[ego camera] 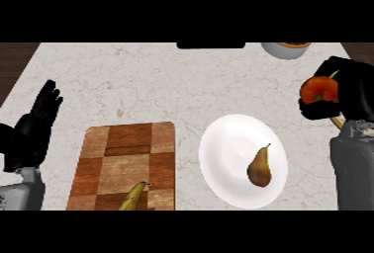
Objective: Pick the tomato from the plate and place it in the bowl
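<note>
Clamped on the round red-orange tomato (320,89), black right hand (343,94) at the far right of the pale marbled tabletop (146,84), fingers curled round the fruit so that only its left face shows. Tomato already off the oval white plate (226,143), held above the tabletop just right of and beyond the plate's far rim. Small pale bowl (285,50) at the far edge, a little left of the hand and farther away, only its near part in view, something orange visible inside. Step in hand, by judgement: carrying to the bowl. Best done by travelling away and slightly left at held height, centring over the bowl's opening before lowering, and opening the fingers only once the tomato sits low inside the rim, to avoid a bounce or a roll off the edge. Nothing standing between hand and bowl; the main worry is the bowl's place at the view's limit, with its far rim hidden. Brown speckled pear (259,167) lying on the plate, not to be touched. Checkered wooden cutting board (124,163) to the left, with a yellow-green banana tip (133,196) at its near end. Left hand (36,123) at the left edge, fingers straight and upward, resting.
</note>
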### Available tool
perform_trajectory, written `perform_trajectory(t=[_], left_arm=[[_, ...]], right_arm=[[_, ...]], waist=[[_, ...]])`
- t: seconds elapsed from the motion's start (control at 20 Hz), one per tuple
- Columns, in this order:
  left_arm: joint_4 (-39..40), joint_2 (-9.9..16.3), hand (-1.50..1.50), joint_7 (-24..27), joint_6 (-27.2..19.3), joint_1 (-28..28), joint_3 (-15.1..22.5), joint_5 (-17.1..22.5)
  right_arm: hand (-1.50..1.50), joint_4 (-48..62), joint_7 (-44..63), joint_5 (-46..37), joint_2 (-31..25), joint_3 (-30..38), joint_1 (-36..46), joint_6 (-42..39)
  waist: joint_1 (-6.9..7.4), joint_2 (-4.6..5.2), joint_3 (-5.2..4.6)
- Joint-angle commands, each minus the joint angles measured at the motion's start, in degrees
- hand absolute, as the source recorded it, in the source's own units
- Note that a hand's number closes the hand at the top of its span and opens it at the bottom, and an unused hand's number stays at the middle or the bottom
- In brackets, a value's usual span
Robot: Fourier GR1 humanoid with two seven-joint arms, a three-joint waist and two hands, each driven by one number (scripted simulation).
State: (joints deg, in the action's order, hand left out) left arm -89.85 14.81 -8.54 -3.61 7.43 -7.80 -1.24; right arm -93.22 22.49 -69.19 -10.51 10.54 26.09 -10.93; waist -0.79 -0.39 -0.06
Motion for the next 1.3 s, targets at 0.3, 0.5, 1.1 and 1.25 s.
perform_trajectory(t=[0.3,0.5,1.1,1.25], left_arm=[[-0.24,0.17,0.0,2.1,2.11,-1.49,-1.19,0.37],[0.74,-0.53,0.0,0.42,0.85,1.96,-0.14,-1.34],[0.49,-2.14,0.0,0.93,0.62,1.06,0.24,-1.81],[0.68,-2.65,0.0,-1.42,0.65,4.34,0.96,-1.53]], right_arm=[[1.5,-2.18,1.12,9.47,-8.75,12.6,3.85,-3.21],[1.5,3.32,-4.97,15.31,-9.75,16.48,1.71,1.07],[1.5,44.81,-29.06,20.09,-22.81,24.45,8.24,17.48],[1.5,57.36,-30.96,18.43,-25.73,23.83,16.01,21.54]], waist=[[0.96,0.39,0.06],[0.76,0.44,0.08],[1.66,0.72,0.13],[2.3,0.94,0.16]])
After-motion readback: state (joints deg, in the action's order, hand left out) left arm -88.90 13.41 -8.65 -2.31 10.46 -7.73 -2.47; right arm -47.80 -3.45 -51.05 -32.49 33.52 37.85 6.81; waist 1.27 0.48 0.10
